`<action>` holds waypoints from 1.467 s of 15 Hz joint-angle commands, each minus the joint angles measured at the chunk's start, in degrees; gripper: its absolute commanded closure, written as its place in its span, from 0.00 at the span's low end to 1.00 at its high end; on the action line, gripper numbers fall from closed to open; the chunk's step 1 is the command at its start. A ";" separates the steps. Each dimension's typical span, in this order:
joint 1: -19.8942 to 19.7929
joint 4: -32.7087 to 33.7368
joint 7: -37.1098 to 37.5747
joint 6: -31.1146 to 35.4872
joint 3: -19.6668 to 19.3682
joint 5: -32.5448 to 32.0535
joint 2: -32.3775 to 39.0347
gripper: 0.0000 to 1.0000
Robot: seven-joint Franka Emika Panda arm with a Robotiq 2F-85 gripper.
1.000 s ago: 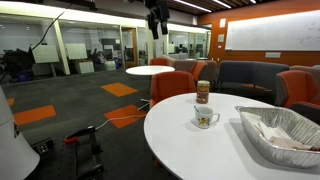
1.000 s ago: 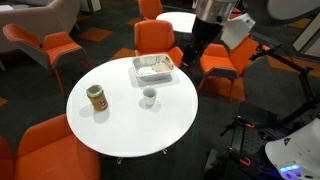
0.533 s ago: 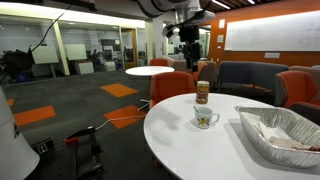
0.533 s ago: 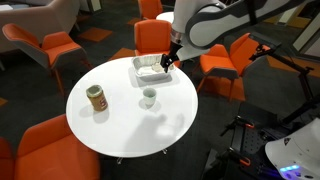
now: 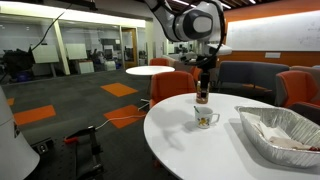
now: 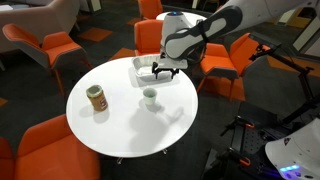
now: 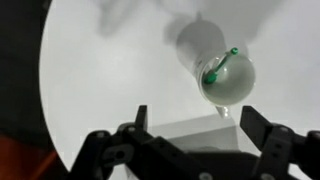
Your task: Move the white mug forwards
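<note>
The white mug (image 5: 206,118) stands on the round white table (image 5: 190,150), with the handle to its right in that view. It also shows in an exterior view (image 6: 150,97). In the wrist view the mug (image 7: 226,78) is seen from above with a green stick (image 7: 220,65) inside. My gripper (image 7: 199,125) is open and empty, and the mug lies just beyond its gap, a little toward the right finger (image 7: 258,125). In both exterior views the gripper (image 5: 203,80) (image 6: 160,71) hangs above the table close to the mug, not touching it.
A brownish jar with a pale lid (image 5: 203,93) (image 6: 96,98) stands on the table near the mug. A foil tray (image 5: 258,132) (image 6: 155,66) with paper in it lies on the table by the arm. Orange chairs (image 6: 60,48) surround the table.
The arm has swung in over the table and come down close to the mug. Mug, jar and tray have not moved.
</note>
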 commanded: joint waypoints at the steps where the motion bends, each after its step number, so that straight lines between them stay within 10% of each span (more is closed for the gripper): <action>1: 1.11 4.49 1.92 -1.89 -1.90 2.78 5.53 0.00; 14: 2.74 17.07 1.41 -4.14 -3.00 3.58 20.04 0.03; 15: 2.85 18.08 1.47 -4.79 -3.15 3.37 20.78 0.25; 22: 3.29 23.11 0.97 -7.61 -3.45 2.85 24.33 0.66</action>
